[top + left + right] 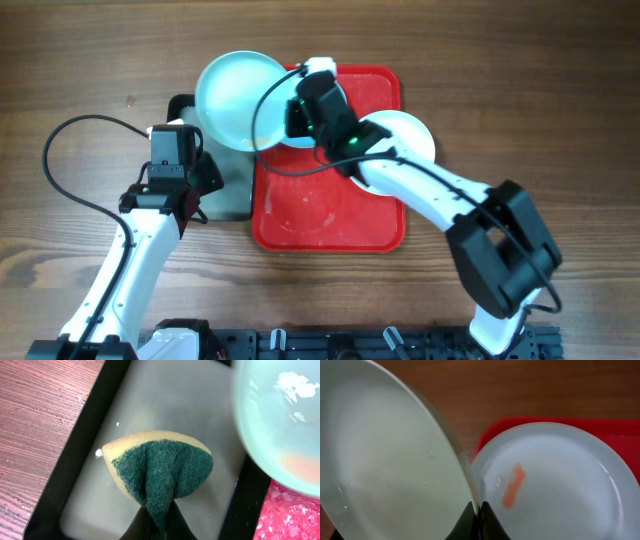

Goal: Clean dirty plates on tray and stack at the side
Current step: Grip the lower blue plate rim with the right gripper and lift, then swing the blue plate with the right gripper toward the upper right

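Right gripper (477,510) clamps the rim of a light blue plate (235,95), holding it above the far left corner of the red tray (330,225), on which a smeared blue plate (555,480) and a white plate (412,135) lie, while the left gripper (159,512) pinches a green sponge (160,467) over the grey tray (75,460).

1. A robotics lab bench is indicated.
2. The left arm (130,260) and right arm (430,195) are seen mounted on a black rail (330,345).
3. A bare wood-grain table (80,60) is seen below and left of the left gripper (157,522).
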You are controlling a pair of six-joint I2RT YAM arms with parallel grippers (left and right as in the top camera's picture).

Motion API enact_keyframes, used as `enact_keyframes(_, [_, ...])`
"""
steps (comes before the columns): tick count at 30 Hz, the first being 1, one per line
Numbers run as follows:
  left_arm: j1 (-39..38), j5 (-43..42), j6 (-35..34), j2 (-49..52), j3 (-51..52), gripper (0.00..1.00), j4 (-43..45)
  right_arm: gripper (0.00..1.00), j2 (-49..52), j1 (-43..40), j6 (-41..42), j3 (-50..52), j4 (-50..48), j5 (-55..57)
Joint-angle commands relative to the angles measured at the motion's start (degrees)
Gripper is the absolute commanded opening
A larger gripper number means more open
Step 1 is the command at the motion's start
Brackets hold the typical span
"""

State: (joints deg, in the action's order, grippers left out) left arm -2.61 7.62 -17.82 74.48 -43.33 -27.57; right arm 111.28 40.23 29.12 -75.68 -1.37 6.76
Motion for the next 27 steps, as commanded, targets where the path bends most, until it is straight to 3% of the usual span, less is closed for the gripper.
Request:
enact_keyframes(1, [0.28,-0.13,0.92,0.33,-0.59,0.04,-0.24,0.04,1.16,2.73,-5.31,-1.14,-5.62,6.78])
enact_keyframes(6, [0.28,-0.13,0.94,0.33,-0.59,0.04,-0.72,0.04,2.89,4.85,-10.54,-1.14,-11.80,11.45])
enact_keyframes(21, [0.28,-0.13,0.94,0.33,-0.59,0.04,-1.64,0.05,5.62,5.57,-44.87,-1.14,-30.56,11.41])
enact_keyframes(27, [0.28,-0.11,0.94,0.33,-0.59,0.04,-1.62,0.04,5.62,5.57,-57.09,-1.14,-32.61,11.21])
